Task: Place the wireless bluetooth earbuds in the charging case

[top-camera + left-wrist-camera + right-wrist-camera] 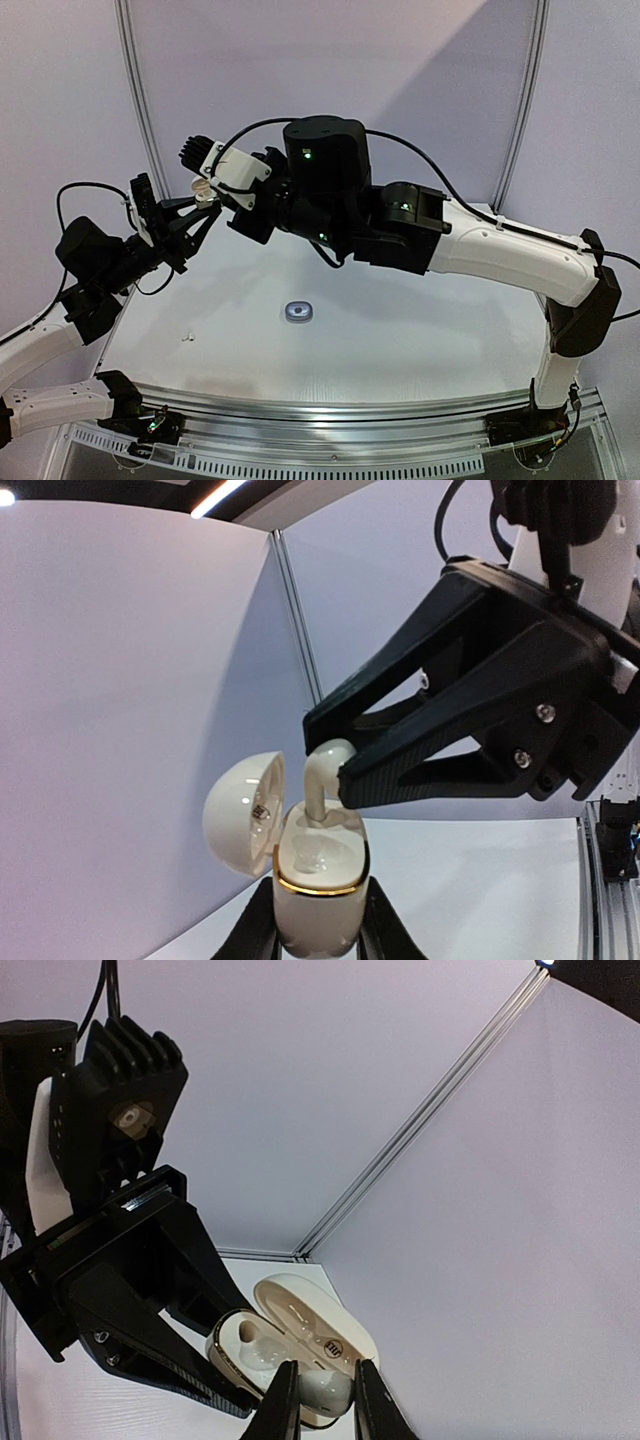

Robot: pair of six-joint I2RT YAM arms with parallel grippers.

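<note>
Left claw [320, 920] clamped on glossy white case [318, 875] with a gold rim band; domed lid [240, 815] hinged open. Right claw [323, 1375] pinches smooth white earbud [322, 765] just above, stem tip at a moulded socket. Rounded dark grey case [298, 312] sits on matte desk [400, 340], well below both.

Two charging cases are showing: one white case [315, 910], one dark grey case [298, 312] sitting at the table [420, 345] centre. One white earbud [320, 785] is showing clearly (a white speck [185, 337] at nine o'clock may be another).
</note>
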